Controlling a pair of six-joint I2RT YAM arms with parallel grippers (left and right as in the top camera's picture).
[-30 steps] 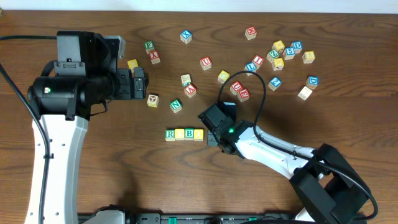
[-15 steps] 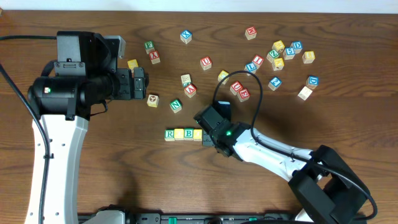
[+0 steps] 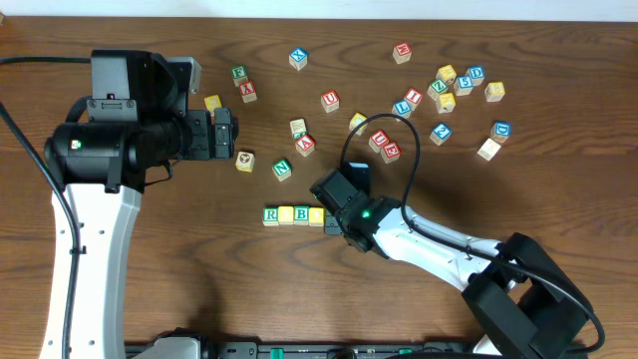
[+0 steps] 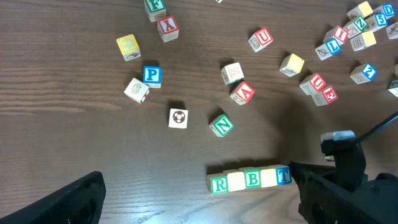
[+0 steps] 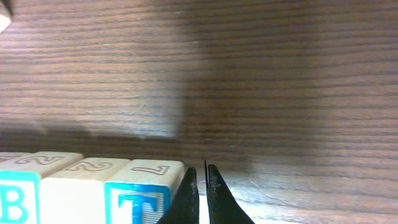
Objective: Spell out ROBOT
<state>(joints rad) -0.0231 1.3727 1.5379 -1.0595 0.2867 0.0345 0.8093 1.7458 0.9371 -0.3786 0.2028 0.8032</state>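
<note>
- Left gripper (image 3: 223, 134): parked up and to the left of the R cube (image 4: 219, 184), well apart from it. Its fingers are spread as wide as they go, with nothing between them. The arm is bent over the tabletop (image 3: 179, 249) and its wrist looks down on the row.
- Row, read rightward from the R cube: first yellow cube (image 4: 236, 181) as O, B cube (image 4: 252, 179), second yellow cube (image 4: 268, 177) as O, T cube (image 4: 283, 175). Each touches its neighbour, in one line.
- Progress, as judged: all five letters stand in order, so ROBOT reads complete. What is left looks like squaring the line at most, then pulling the arm clear.
- N cube (image 4: 221, 125) and the loose red, blue and yellow cubes lie scattered above and to the right of the R cube. None of them is in the row.
- Right gripper (image 5: 199, 190): at the far end of the row from the R cube. Its fingers (image 5: 188, 193) are pressed together and grasp nothing.
    - The tips are down at the tabletop against the T cube's outer side; actual contact cannot be told.
    - The arm reaches in low from the lower right.
</note>
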